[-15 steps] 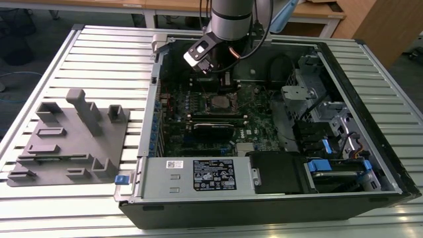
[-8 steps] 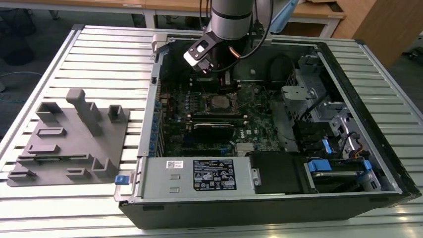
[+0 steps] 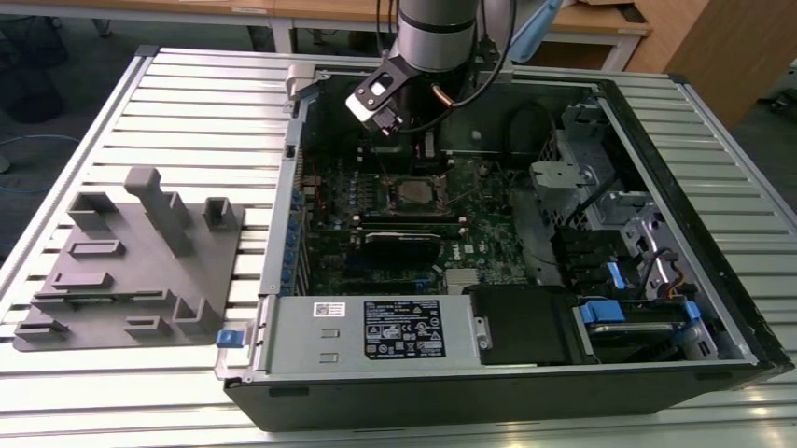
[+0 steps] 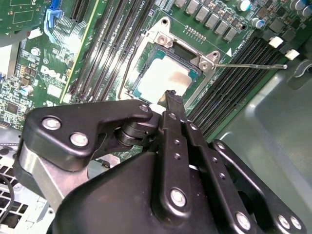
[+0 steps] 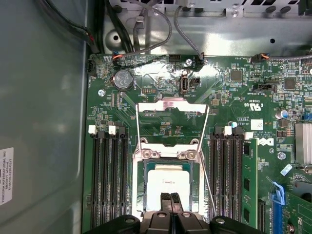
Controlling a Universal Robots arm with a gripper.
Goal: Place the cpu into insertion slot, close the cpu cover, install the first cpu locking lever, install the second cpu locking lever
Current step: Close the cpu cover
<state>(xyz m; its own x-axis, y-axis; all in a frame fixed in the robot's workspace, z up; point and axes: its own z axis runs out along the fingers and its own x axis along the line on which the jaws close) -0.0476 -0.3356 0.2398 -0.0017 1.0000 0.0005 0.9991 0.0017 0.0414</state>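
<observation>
End effector [image 5: 170, 196] pressed together, tips right over chip [image 5: 168, 179] seated in socket [image 5: 138, 190]. First wrist view: cover [image 5: 173, 103] raised beyond it. Slatted worktop [image 3: 187, 103].

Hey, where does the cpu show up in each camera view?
Exterior view: cpu, slightly above picture centre.
Second wrist view: cpu, just past the gripper.
First wrist view: cpu, just beyond the gripper.
Shared landmark: long black memory slots beside it.
</observation>
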